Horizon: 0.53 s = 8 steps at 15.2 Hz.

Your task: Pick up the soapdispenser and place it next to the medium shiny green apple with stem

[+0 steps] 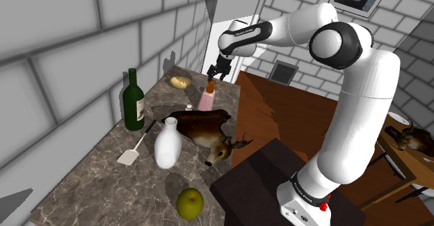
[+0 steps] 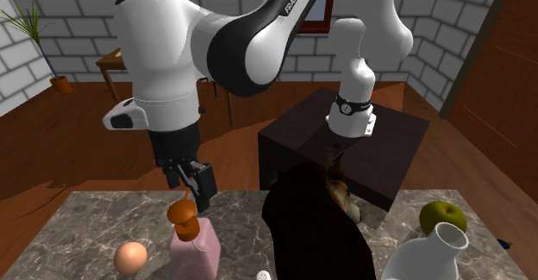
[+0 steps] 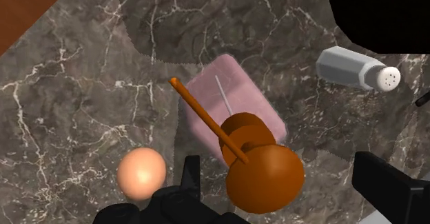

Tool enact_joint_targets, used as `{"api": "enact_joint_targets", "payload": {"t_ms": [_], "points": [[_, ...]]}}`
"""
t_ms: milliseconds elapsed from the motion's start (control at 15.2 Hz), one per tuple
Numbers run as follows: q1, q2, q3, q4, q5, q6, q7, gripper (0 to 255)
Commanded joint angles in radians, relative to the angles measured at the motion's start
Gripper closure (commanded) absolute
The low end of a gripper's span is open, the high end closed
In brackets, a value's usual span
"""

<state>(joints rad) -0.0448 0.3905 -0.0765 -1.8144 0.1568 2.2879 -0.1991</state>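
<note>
One soap dispenser is what I am after: a pink body with an orange pump, upright near the table's far corner on the stand's side. My one claw hangs right above it, fingers spread wide. Through the wrist camera I see the orange pump head between the two black fingers. It sits closer to one of them, and I cannot make out either finger pressing on it.

One green apple with a stem sits by the table's near edge, well apart from the dispenser. Between the two I count one brown deer head lying across the middle of the table. One white vase stands upright just beside it.

One dark green bottle stands along the wall-side edge. One white spatula lies flat on the marble between the bottle and the vase.

Close around the dispenser are two small things. One is a peach-coloured ball towards the far edge. The other is a grey shaker with a holed white cap, on the dispenser's other side.

A second deer head rests off the table on a wooden surface at the shoulder view's right edge, so I count two in all.
</note>
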Motion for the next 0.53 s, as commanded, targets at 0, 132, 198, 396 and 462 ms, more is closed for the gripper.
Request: {"api": "enact_joint_targets", "payload": {"t_ms": [0,132,198,396,462], "points": [[-0.001,0.034,0.002,0.019,0.003,0.013,-0.003,0],[-0.001,0.050,0.004,0.016,0.006,0.033,-0.005,0],[-0.001,0.059,0.005,0.015,0.008,0.043,-0.006,0],[-0.001,0.082,0.008,0.013,0.012,0.067,-0.008,0],[-0.001,0.082,0.008,0.014,0.012,0.067,-0.008,0]]}}
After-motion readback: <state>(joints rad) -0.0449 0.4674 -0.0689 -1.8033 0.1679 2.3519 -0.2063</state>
